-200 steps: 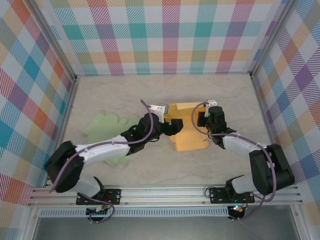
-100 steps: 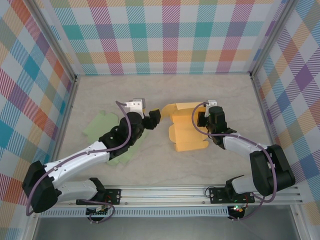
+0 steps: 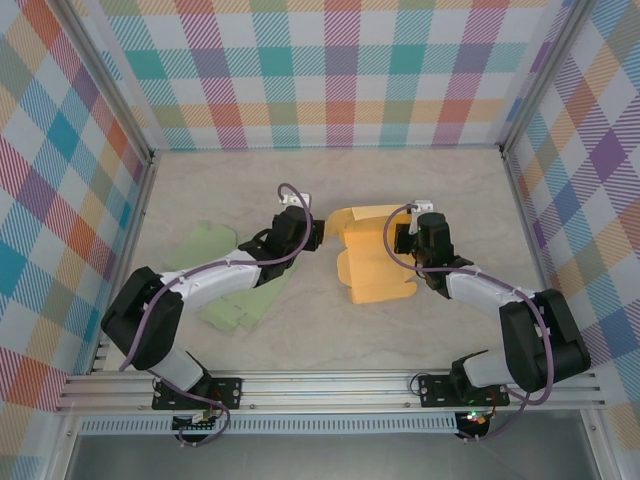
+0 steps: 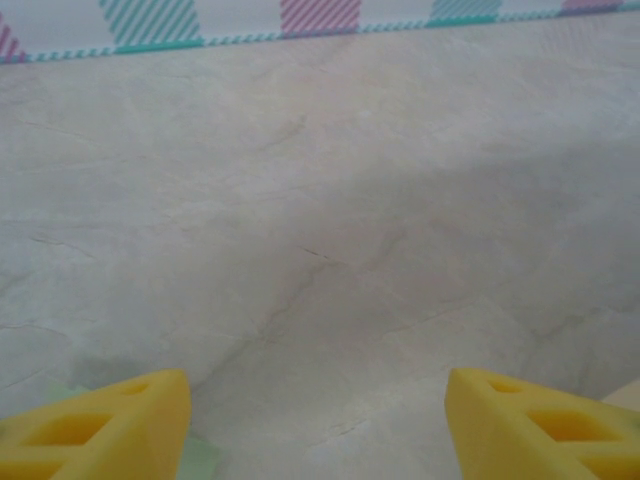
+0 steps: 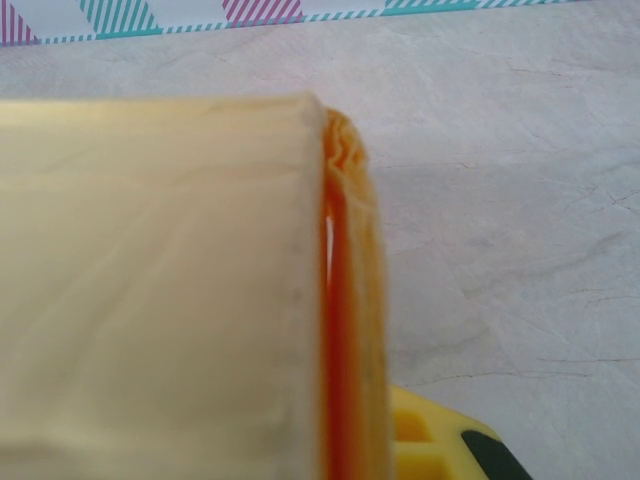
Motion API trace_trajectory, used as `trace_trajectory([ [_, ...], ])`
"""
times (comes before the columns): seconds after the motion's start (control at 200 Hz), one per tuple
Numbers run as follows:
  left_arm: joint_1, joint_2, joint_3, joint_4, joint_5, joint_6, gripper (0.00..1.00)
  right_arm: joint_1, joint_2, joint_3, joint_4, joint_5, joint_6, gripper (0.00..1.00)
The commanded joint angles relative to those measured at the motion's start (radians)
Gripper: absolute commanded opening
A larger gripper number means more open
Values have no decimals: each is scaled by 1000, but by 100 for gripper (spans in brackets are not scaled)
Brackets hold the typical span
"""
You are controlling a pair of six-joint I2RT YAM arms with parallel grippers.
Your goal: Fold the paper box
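The paper box (image 3: pixel 372 258) is an orange-yellow card, partly folded, lying in the middle of the table with its back flap raised. My right gripper (image 3: pixel 402 240) is shut on the box's right side. In the right wrist view the box's pale panel (image 5: pixel 150 300) and its orange folded edge (image 5: pixel 340 330) stand upright against one yellow finger (image 5: pixel 430 440); the other finger is hidden behind the card. Just left of the box, my left gripper (image 3: pixel 310 233) is open. Its two yellow fingertips (image 4: pixel 100 425) stand wide apart over bare marble, nothing between them.
A flat light-green card cutout (image 3: pixel 225 282) lies on the table under the left arm; a corner of it shows by the left fingertip (image 4: pixel 203 462). Checked walls enclose the table on three sides, with open marble behind the box.
The left gripper was already open; it moved left from the box's left edge and came lower, ending close to that edge. The right gripper and the box have not moved.
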Motion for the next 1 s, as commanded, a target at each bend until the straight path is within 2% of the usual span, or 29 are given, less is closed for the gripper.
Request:
trace_trajectory([
  [0.0,-3,-2,21,59,111,26,68,6,-3,-4,36,-13,15,0],
  [0.28,-58,2,-8,105,265,-1,69,6,16,8,36,-15,15,0],
  [0.435,-70,16,-15,120,312,3,69,6,13,6,35,-15,15,0],
  [0.755,-79,27,-24,123,406,117,64,6,11,5,36,-13,15,0],
  [0.995,-78,51,16,122,434,183,64,6,10,6,36,-15,15,0],
])
